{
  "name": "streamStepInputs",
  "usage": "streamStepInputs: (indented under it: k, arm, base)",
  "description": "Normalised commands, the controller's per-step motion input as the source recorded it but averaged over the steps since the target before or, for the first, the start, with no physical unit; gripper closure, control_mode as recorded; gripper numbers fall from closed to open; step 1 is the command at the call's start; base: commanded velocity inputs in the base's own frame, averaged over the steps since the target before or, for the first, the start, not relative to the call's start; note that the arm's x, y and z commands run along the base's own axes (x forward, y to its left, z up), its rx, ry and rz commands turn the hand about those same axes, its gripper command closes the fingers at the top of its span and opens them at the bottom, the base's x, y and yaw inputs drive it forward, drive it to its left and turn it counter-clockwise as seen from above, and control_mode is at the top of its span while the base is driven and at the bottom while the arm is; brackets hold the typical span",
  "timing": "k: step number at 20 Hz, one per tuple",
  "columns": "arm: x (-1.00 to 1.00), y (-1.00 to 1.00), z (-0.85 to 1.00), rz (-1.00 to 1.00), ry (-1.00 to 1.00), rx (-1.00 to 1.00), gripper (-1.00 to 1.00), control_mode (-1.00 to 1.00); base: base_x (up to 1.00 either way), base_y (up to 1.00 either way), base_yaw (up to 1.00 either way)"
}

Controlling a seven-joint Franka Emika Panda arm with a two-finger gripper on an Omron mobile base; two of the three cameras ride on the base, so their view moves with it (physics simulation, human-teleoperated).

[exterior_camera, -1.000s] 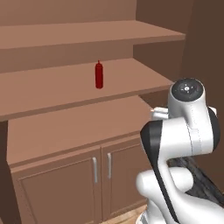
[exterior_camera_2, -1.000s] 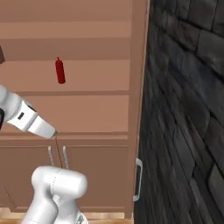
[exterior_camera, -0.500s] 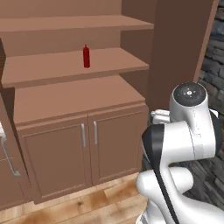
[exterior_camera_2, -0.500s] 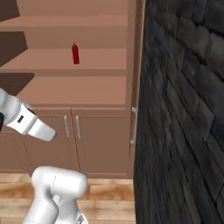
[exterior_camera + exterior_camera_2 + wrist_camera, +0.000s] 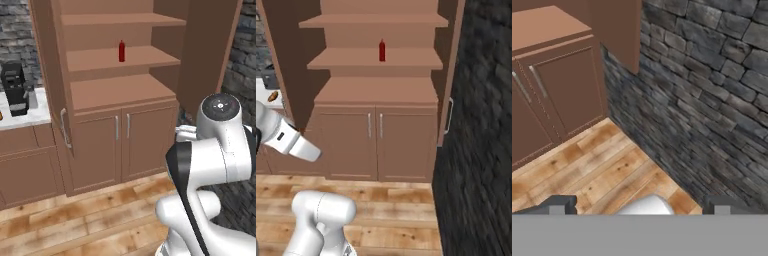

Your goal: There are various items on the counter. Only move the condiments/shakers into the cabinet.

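Cabinet (image 5: 120, 90) stands open-shelved ahead, two lower doors shut, silver bar handles side by side at the middle seam. One dark red squeeze bottle (image 5: 121, 51) upright on a middle shelf (image 5: 376, 59), near its front edge and roughly centred; nothing else on that shelf.

Left of the cabinet, the marble table (image 5: 27, 117) shows its right end (rest cut off by the frame). Black coffee machine (image 5: 16, 88) stands on it toward the back. In the right base view a small brown-orange item (image 5: 273, 96) lies on the table at the far left edge, just left of the cabinet side; looks like the hot dog, too small to be sure.

Dark stone wall (image 5: 481, 125) runs right of the cabinet; wooden plank floor (image 5: 75, 220) below.

Gripper (image 5: 639, 206): two dark fingertips at the bottom of the hand view, set wide apart, nothing between them; open, looking down at floor and wall base beside the cabinet's right corner. Robot's white elbow blocks the lower right of the left base view.
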Motion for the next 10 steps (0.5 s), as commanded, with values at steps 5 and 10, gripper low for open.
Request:
streamStepInputs:
  k: [5, 10]
  arm:
    - [0.00, 0.00, 0.00, 0.00, 0.00, 0.00, -1.00, 1.00]
    - [0.00, 0.00, 0.00, 0.00, 0.00, 0.00, -1.00, 1.00]
  base:
    - [-0.29, 1.00, 0.00]
    - [-0.01, 1.00, 0.00]
